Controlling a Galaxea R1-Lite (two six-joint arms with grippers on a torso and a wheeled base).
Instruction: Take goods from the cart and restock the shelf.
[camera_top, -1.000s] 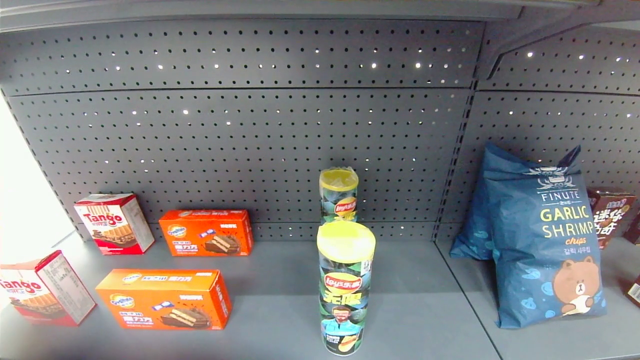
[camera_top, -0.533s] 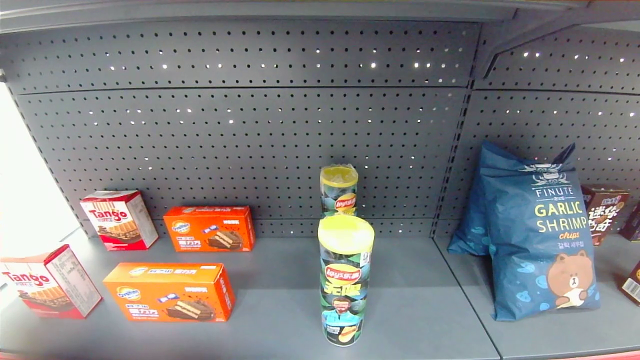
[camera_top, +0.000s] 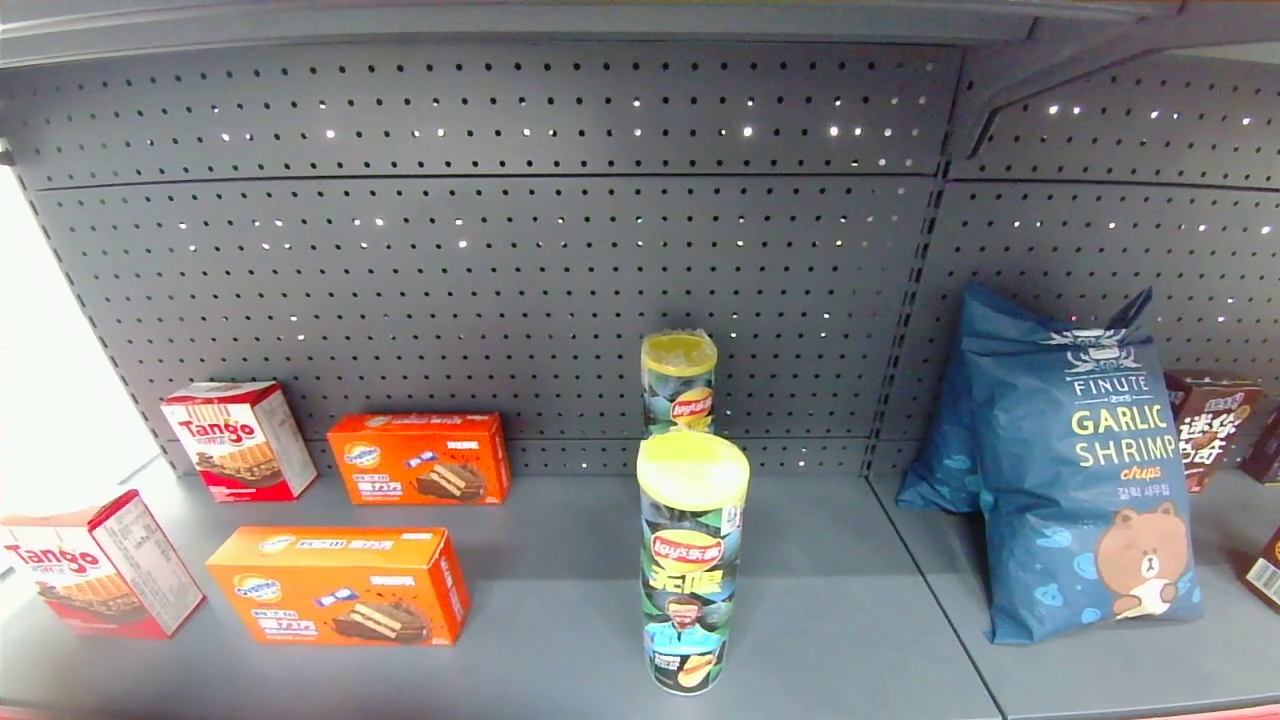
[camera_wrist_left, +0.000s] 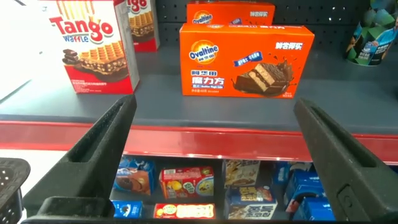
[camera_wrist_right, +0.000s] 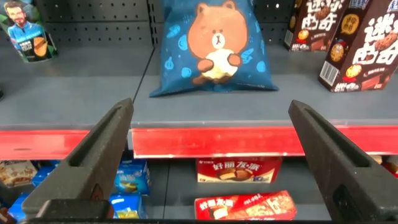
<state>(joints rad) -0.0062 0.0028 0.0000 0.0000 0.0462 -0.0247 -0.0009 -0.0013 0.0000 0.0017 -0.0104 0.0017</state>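
Nothing on the shelf (camera_top: 560, 540) has moved since half a second ago; the earlier drift of the head view was the camera's. Left tool (camera_wrist_left: 214, 109) and right tool (camera_wrist_right: 210, 109) both hang released, empty, before the shelf's red front edge (camera_wrist_left: 205, 142). Bare shelf lies either side of the front chip can (camera_top: 690, 580), which stands upright, lid up, a second can (camera_top: 679, 385) behind it. The front orange box (camera_top: 340, 585) lies long side along the edge.

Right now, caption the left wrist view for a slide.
Left gripper, jaws open, facing orange box and wafer box on shelf.
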